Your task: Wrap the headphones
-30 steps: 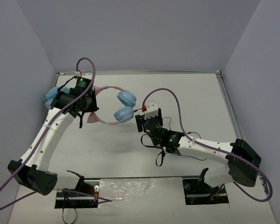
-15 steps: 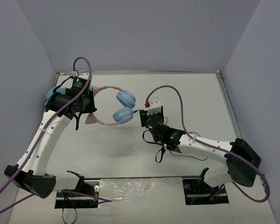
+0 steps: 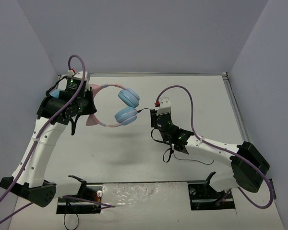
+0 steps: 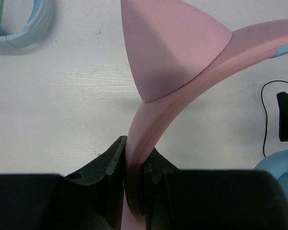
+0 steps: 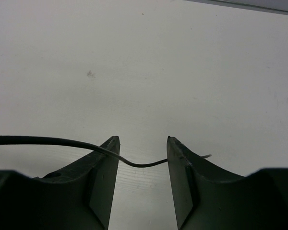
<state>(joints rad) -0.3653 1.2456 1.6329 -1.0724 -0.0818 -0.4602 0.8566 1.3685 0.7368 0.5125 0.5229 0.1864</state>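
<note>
The headphones (image 3: 127, 106) are held up over the left centre of the table: pink cat-eared headband (image 4: 175, 112), two light blue ear cups (image 3: 126, 115), thin black cable (image 3: 169, 154). My left gripper (image 3: 86, 106) is shut on the headband's far left part; in the left wrist view both jaws press on the pink band (image 4: 134, 163) just below a cat ear (image 4: 168, 48). My right gripper (image 3: 154, 120) sits just right of the ear cups and is open. In the right wrist view the cable (image 5: 144, 164) crosses the gap between the fingers of my right gripper (image 5: 143, 143), lying over the left fingertip.
An all-light-blue looped item (image 4: 24, 28) lies on the table beyond the left gripper. Grey walls close the table at the back and both sides. A loose loop of cable trails under the right arm. The arm bases stand at the near edge.
</note>
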